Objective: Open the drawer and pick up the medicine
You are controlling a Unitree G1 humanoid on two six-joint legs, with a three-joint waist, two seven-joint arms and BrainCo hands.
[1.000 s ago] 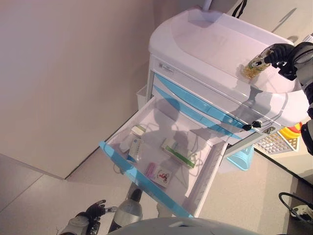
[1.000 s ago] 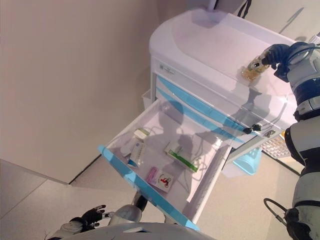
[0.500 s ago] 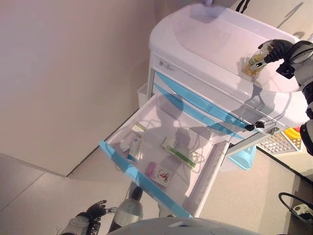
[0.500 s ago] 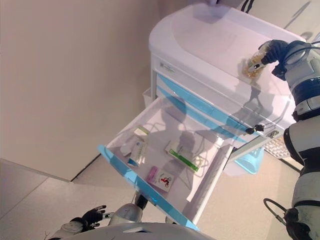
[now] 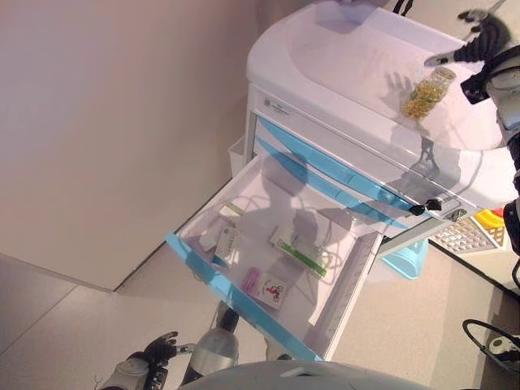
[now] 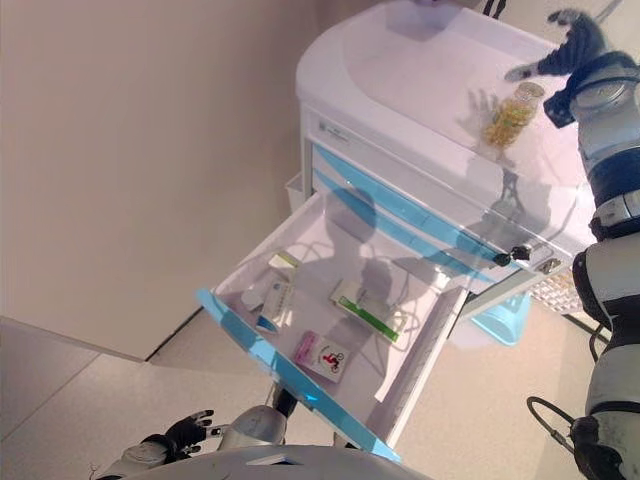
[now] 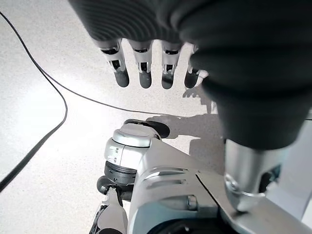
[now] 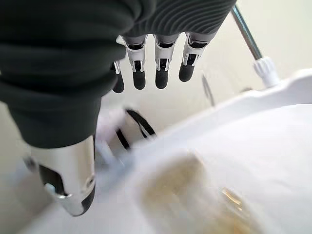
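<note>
Medicine bottle on the cart top, drawer open, both hands empty.

The medicine bottle (image 5: 426,90) of yellow capsules stood on the white top of the cart (image 5: 341,57), near its right edge, free of any grip. The right hand (image 5: 479,36) hovered just beside and above it with fingers (image 8: 162,73) spread straight, holding nothing. The blue-fronted drawer (image 5: 244,305) was pulled well out, with several medicine boxes lying on its floor: a green-striped box (image 5: 296,252) near the middle, a pink-and-white box (image 5: 266,287) by the front edge, a white box (image 5: 225,241) toward the left side. The left hand (image 5: 158,349) hung low by the floor, fingers relaxed and empty.
</note>
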